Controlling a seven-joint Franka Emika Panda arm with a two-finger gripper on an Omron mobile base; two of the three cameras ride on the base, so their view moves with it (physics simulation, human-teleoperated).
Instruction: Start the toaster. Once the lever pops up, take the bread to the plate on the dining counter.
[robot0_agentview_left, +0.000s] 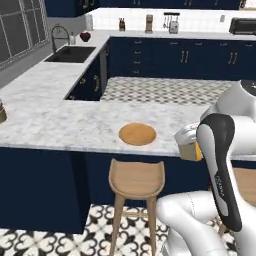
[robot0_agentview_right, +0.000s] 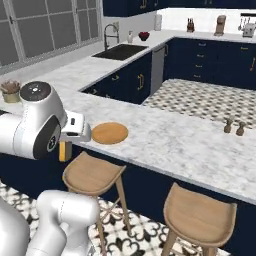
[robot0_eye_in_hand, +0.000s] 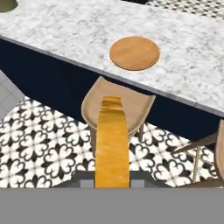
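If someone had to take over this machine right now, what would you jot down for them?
Gripper: shut on the square slice of bread with golden-orange crust, held edge-on above the wooden stool, short of the counter edge.
Round flat orange-brown plate: bare, near the front edge of the long white-grey marble dining counter.
Small silver-grey toaster: far back on the rear worktop.
Done: bread is out of the toaster and carried across to the counter.
Left: move forward over the plate, lower the bread onto it, release.
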